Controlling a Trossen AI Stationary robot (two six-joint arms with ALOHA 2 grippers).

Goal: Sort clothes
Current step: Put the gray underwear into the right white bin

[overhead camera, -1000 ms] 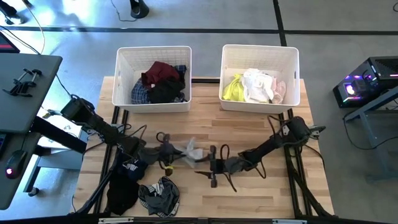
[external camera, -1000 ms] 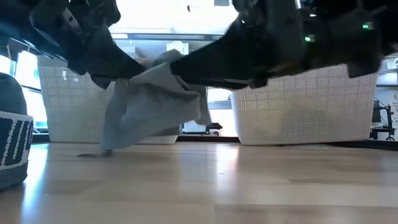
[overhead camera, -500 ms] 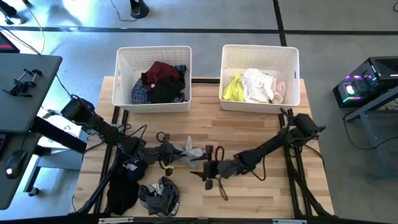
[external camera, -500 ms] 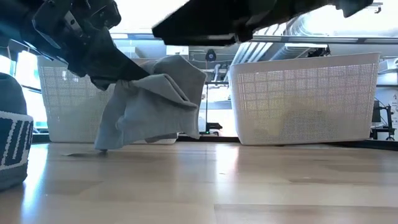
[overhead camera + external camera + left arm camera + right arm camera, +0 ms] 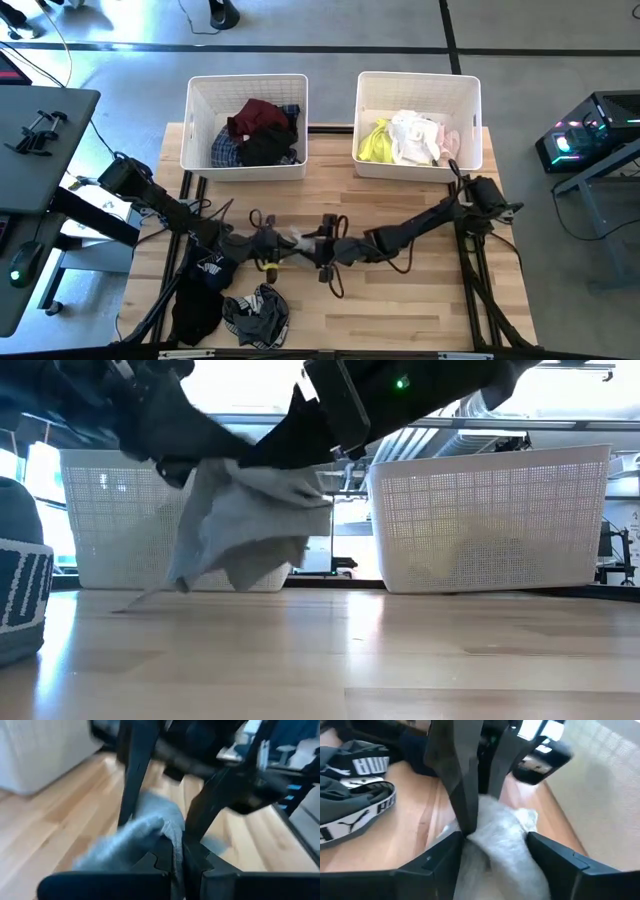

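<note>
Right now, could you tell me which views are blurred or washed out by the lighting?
Left wrist view: blurred throughout, the grey garment smeared. Low view: bright backlight from the room turns both arms to silhouettes; the left bin stays readable. High view: evenly lit, with a pale glare patch on the floor beyond the table.

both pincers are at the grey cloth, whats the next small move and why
Probably shut the right pincer on the pale grey fabric garment. Its fingers stand open on either side of the cloth, while the left pincer is shut on it, holding it above the wooden table. A second grip would let the arms handle it together.
</note>
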